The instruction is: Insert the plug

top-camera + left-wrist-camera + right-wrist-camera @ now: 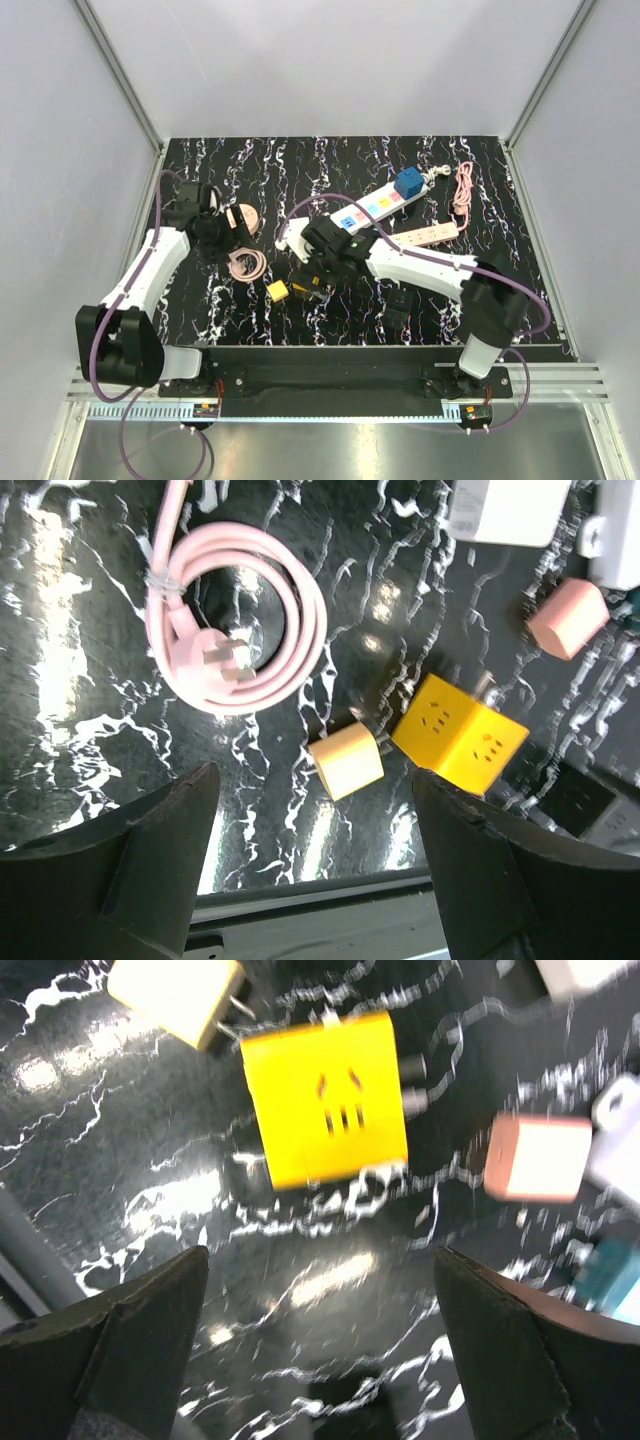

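Note:
A pink cable coil [290, 610] ends in a three-pin plug [215, 660] and lies flat on the black marbled table; the same coil [245, 265] shows in the top view. A cream plug adapter [345, 760] lies beside a yellow cube socket [460, 730], its prongs toward the cube. My left gripper [315, 880] is open and empty, hanging above the table just short of the cream adapter. My right gripper [320, 1350] is open too, holding nothing, with the yellow cube [325, 1095] ahead of its fingers. That view is blurred.
A white power strip [370, 205] with coloured sockets carries a blue adapter [408, 183]. A pink power strip [425, 235] and a second pink cable [462, 190] lie at back right. A pink adapter [540, 1157] sits near the cube. The table's near edge [300, 895] is close.

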Controlling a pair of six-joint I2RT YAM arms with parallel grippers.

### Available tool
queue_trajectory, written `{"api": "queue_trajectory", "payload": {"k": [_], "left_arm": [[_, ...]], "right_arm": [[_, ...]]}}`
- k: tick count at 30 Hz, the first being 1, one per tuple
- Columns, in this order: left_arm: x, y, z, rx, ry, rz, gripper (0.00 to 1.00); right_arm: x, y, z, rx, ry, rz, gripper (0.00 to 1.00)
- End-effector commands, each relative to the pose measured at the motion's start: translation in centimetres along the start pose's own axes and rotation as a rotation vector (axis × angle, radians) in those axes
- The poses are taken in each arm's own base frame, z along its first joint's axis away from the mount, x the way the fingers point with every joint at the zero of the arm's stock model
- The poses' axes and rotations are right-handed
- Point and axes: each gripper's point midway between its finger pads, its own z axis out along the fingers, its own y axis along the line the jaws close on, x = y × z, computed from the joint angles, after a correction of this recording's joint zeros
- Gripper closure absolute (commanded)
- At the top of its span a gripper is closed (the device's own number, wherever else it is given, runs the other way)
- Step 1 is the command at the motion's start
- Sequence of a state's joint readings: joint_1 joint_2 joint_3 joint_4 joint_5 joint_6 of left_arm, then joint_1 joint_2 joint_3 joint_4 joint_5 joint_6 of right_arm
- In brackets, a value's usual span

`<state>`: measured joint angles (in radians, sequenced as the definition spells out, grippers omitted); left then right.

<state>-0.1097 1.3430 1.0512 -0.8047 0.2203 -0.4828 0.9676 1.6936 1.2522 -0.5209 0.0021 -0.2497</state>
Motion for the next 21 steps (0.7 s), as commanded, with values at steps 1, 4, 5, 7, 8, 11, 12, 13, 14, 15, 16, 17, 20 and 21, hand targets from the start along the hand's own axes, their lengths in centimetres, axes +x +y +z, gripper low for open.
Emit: {"api": "queue_trajectory", "payload": {"k": [1, 4, 5, 7, 8, 11, 12, 13, 14, 15, 16, 17, 20, 21], "left_arm": [[-1.1, -2.2, -1.0, 0.172, -0.064, 0.032, 0.18], [-0.5, -1.8, -0.4, 0.251, -0.034, -0.035, 0.18], [-0.2, -1.4, -0.1, 0.258, -0.020, -0.053, 0.18], [0.0, -1.4, 0.2, 0.266, -0.020, -0.048, 0.18], [0.3, -1.2, 0.5, 0.263, -0.013, -0.046, 0.18], [0.6, -0.8, 0.9, 0.254, -0.008, -0.023, 0.18], [0.3, -0.1, 0.9, 0.243, -0.017, -0.035, 0.19], [0.3, -0.1, 0.8, 0.243, -0.023, -0.030, 0.19], [0.3, 0.1, 0.8, 0.236, -0.029, -0.026, 0.18], [0.3, 0.1, 0.7, 0.239, -0.034, -0.018, 0.18], [0.1, 0.0, 0.4, 0.242, -0.047, -0.011, 0.18], [-0.1, -0.1, 0.1, 0.245, -0.058, -0.002, 0.18], [-0.8, -0.9, -0.9, 0.274, -0.089, 0.024, 0.19], [-0.8, -1.6, -1.4, 0.313, -0.091, 0.045, 0.19]], "right_arm": [[-3.0, 0.3, 1.1, -0.068, -0.049, -0.147, 0.00], [-2.9, 0.2, 3.0, -0.079, -0.008, -0.190, 0.00], [-2.8, 0.1, 3.5, -0.078, 0.003, -0.199, 0.00], [-2.7, 0.0, 4.5, -0.086, 0.021, -0.232, 0.00], [-2.5, -0.1, 4.9, -0.088, 0.031, -0.242, 0.00], [-2.0, -0.5, 6.1, -0.094, 0.060, -0.261, 0.01], [-1.9, -0.6, 6.4, -0.096, 0.069, -0.261, 0.02], [-1.7, -0.6, 6.4, -0.103, 0.076, -0.262, 0.04], [-1.7, -1.1, 6.3, -0.102, 0.076, -0.253, 0.06], [-1.8, -1.3, 6.3, -0.106, 0.069, -0.248, 0.16], [-2.2, -1.4, 5.9, -0.120, 0.050, -0.240, 0.25], [-2.3, -1.8, 5.6, -0.121, 0.041, -0.229, 0.37], [-3.4, -2.3, 4.2, -0.125, -0.002, -0.212, 0.77], [-3.6, -2.7, 3.6, -0.135, -0.018, -0.197, 0.83]]}}
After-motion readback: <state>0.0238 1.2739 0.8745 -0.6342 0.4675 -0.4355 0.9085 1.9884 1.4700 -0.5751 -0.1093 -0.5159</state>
